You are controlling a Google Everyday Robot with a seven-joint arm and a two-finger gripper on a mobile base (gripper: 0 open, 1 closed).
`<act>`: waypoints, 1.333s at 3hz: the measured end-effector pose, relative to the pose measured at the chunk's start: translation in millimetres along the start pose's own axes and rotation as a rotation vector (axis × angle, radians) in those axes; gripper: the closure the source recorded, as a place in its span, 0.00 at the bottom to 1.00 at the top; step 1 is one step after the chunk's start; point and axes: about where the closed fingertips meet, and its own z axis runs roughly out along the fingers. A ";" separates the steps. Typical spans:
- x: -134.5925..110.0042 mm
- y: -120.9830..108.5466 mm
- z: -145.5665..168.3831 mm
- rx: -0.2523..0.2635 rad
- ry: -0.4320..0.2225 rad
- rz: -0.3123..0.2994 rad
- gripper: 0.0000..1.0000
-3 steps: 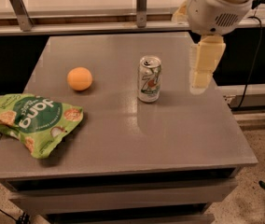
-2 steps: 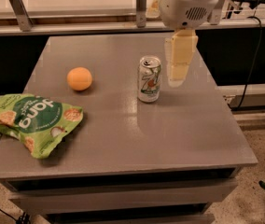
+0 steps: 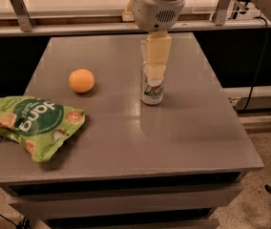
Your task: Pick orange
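Observation:
The orange is a small round plain orange fruit lying on the grey table, left of centre. My gripper hangs from the white arm at the top middle, well to the right of the orange and above the table. It is in front of the upper part of a soda can. Nothing is held in it.
A green snack bag lies at the table's front left edge, partly overhanging. The soda can stands upright right of the orange, near the table's middle. Metal rails run behind the table. A cable hangs at the right side.
My arm and gripper have moved left, from the right of the can to in front of its upper part. The orange, can and bag have not moved.

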 end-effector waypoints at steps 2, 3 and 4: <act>-50.1 -36.1 40.7 -0.054 -0.049 -0.206 0.00; -79.1 -51.6 75.5 -0.097 -0.082 -0.298 0.00; -95.5 -57.0 108.6 -0.140 -0.098 -0.345 0.00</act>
